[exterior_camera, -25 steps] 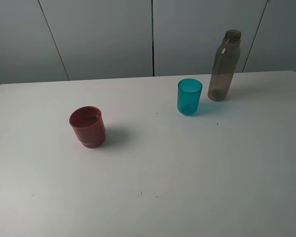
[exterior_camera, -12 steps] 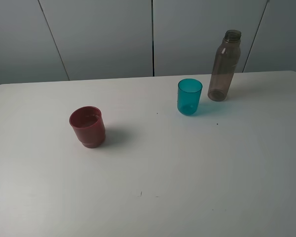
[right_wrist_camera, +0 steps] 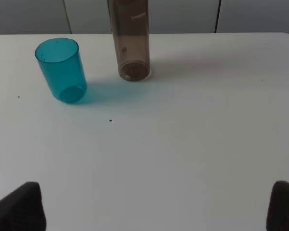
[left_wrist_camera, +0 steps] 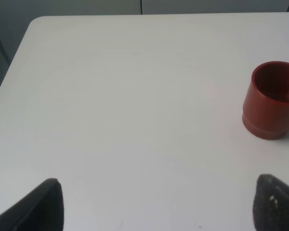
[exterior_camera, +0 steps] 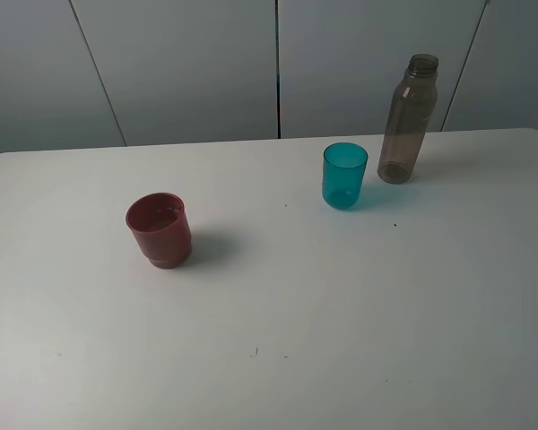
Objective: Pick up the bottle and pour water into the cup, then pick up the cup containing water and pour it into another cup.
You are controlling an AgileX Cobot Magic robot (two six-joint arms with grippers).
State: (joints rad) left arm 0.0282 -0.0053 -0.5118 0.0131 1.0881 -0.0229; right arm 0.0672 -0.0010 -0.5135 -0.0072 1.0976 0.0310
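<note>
The tall smoky grey-brown bottle point(exterior_camera: 407, 118) point(right_wrist_camera: 130, 39) stands uncapped at the back right of the white table point(exterior_camera: 359, 305). Just left of it and a little nearer stands the teal cup point(exterior_camera: 344, 176) point(right_wrist_camera: 60, 69), upright. The dark-red cup point(exterior_camera: 160, 229) point(left_wrist_camera: 272, 100) stands upright on the left half. Neither arm shows in the exterior high view. My left gripper point(left_wrist_camera: 159, 204) is open, its dark fingertips point(left_wrist_camera: 47, 204) wide apart over bare table, short of the red cup. My right gripper point(right_wrist_camera: 156, 207) is open too, well back from the bottle and the teal cup.
Grey wall panels point(exterior_camera: 188, 63) rise behind the table's far edge. The table's left corner point(left_wrist_camera: 36, 21) shows in the left wrist view. A few small dark specks point(exterior_camera: 256, 351) mark the tabletop.
</note>
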